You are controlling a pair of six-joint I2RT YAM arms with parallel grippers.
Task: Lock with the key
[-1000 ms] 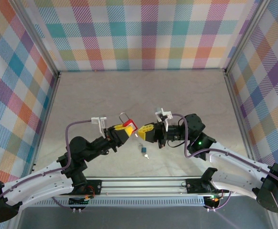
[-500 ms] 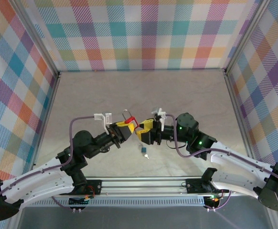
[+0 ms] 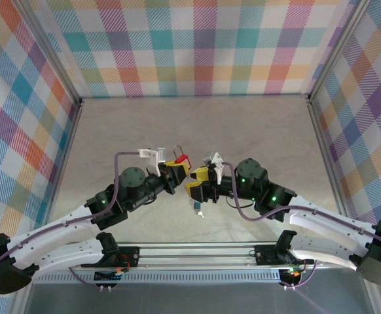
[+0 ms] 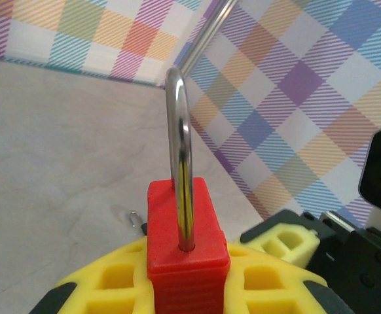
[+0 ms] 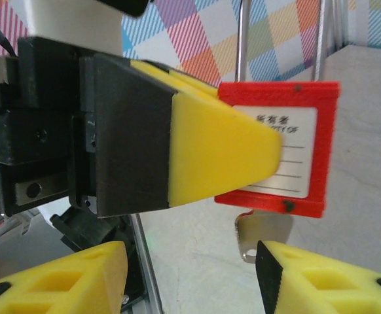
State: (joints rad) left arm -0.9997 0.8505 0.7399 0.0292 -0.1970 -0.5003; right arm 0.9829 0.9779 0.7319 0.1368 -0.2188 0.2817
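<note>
Left claw (image 3: 176,171), right claw (image 3: 196,182), one padlock (image 4: 187,258)

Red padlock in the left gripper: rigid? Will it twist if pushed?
Likely rigid: the red padlock looks like hard plastic with a steel shackle. The left gripper pinches its flat faces, so slipping seems unlikely, but an off-centre push might pivot it.

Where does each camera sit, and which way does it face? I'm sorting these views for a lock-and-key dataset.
Top external: above and behind the bases, looking down on the table; both arms show, left gripper and right gripper close together.
Left wrist: on the left arm, looking along its yellow fingers at the red padlock they clamp.
Right wrist: faces the left gripper side-on; its own fingers stand apart below.
Shared: all three views show the padlock.
</note>
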